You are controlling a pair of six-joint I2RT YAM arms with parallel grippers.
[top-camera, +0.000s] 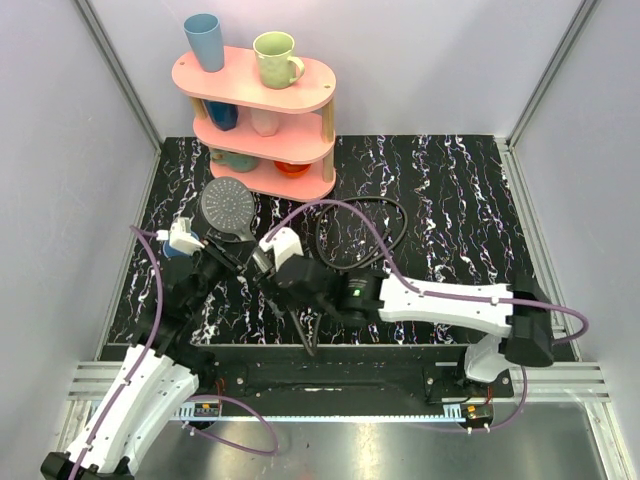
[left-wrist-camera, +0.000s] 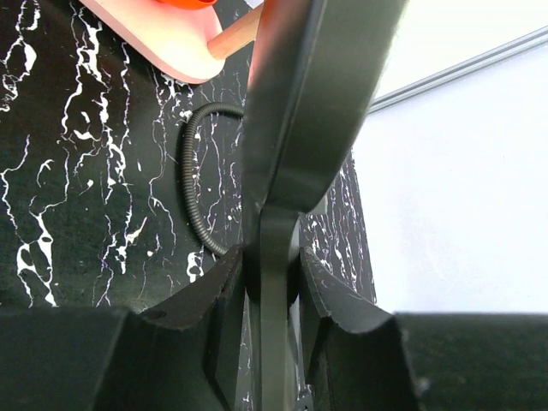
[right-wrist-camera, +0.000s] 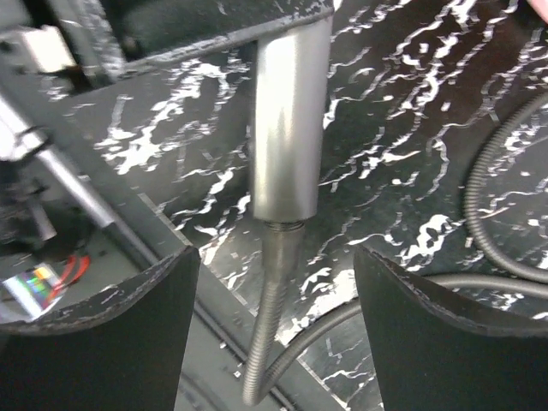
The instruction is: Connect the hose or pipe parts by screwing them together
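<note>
Enclosure: pale walls (top-camera: pixel 450 60) are set on three sides of the bench (top-camera: pixel 470 190), and metal rails (top-camera: pixel 538 250) run along its left, right and near edges.
Bench: black surface veined in white.
Open room: bare marbled surface is seen from the hose loop to the right rail; the back left corner is taken by a pink shelf (top-camera: pixel 262 85).
Shelf: three tiers, just behind the shower head (top-camera: pixel 228 207).
Containers: a blue cup (top-camera: pixel 203 40) and a green mug (top-camera: pixel 275 58) are stood on the top tier, an orange bowl (top-camera: pixel 292 168) on the lowest; contents cannot be told.
Shower head: grey perforated face is turned upward.
Left pincer (left-wrist-camera: pixel 272 274): clamped on the shower head's dark handle.
Right pincer (right-wrist-camera: pixel 274 257): spread open, fingers either side of the hose's metal sleeve (right-wrist-camera: pixel 287 128), nothing gripped.
Hose (left-wrist-camera: pixel 190 180): looped on the bench right of the shower head; whether its sleeve is threaded on cannot be told.
</note>
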